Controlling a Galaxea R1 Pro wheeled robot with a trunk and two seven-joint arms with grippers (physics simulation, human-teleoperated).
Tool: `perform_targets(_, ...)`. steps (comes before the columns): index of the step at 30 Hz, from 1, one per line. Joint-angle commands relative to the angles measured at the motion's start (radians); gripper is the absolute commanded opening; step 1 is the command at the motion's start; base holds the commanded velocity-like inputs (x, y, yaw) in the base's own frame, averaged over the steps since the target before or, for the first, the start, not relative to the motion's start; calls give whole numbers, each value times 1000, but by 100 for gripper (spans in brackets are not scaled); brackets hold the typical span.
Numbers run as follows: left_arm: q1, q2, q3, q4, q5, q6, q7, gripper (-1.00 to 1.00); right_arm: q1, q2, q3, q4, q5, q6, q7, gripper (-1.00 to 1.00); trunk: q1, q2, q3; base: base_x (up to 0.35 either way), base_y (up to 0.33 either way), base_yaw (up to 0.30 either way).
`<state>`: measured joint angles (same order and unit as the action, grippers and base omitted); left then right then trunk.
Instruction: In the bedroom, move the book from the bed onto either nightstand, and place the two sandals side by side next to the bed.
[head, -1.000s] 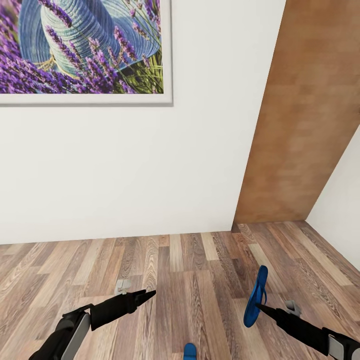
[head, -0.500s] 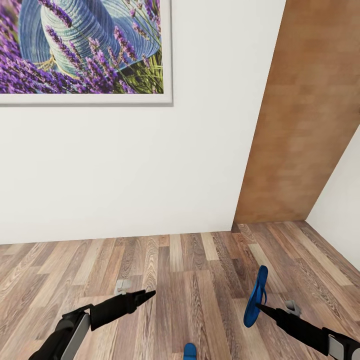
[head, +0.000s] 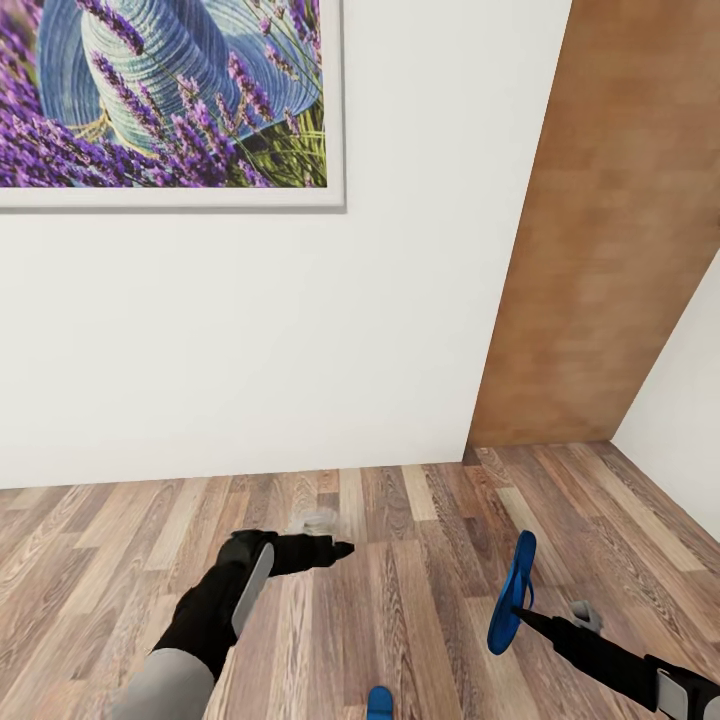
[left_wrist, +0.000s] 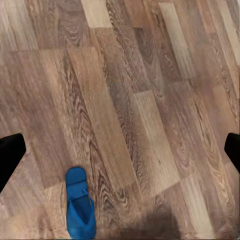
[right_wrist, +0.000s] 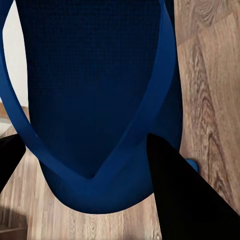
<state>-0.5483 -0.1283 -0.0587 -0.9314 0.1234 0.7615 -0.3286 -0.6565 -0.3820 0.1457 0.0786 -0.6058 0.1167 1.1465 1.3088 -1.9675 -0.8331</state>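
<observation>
Two blue sandals show, neither whole in the head view: the held sandal (head: 513, 593) hangs at about 5 o'clock, a bit of its edge masked by the right gripper (head: 522, 615), and the second sandal (head: 379, 703) lies on the floor (head: 400, 520) at 6 o'clock, cut off by the frame edge so that just its rounded tip is seen. In the right wrist view the held sandal (right_wrist: 95, 100) shows a finely dimpled, foam-like sole with a smooth V-shaped strap, and the gripper's dark fingers (right_wrist: 180, 195) are clamped on it near the strap's point; the other finger is a black wedge mostly out of frame. The left gripper (head: 340, 549) points toward 3 o'clock near the picture's centre, and a pale blurred smear just above its wrist is too indistinct to name. In the left wrist view its two black fingertips (left_wrist: 10, 155) stand wide apart at opposite edges, with nothing between them, over the floor sandal (left_wrist: 80, 210), which lies flat, strap up, its toe end cropped. Floor planks are matte wood with strong wavy grain in mixed browns. Behind stand a plain white wall (head: 250, 340), a flat mottled brown panel (head: 610, 230), and a white-framed picture (head: 170, 95) of lavender and a ribbed blue hat, cropped at 11 o'clock.
</observation>
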Motion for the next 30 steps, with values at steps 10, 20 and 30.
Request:
perform_targets(10,-29,-46,-43,252,-45,25,158,100,-2,0,7,3,-12,12,3,-100,0,0,-1,0,0,0)
perform_targets(20,-29,-46,-59,339,-52,-32,161,100,-2,0,7,3,-12,12,4,-100,0,0,-1,0,0,0)
perform_targets(30,-30,-46,-59,338,-49,-58,163,100,-2,0,7,3,-12,12,4,-100,0,0,-1,0,0,0)
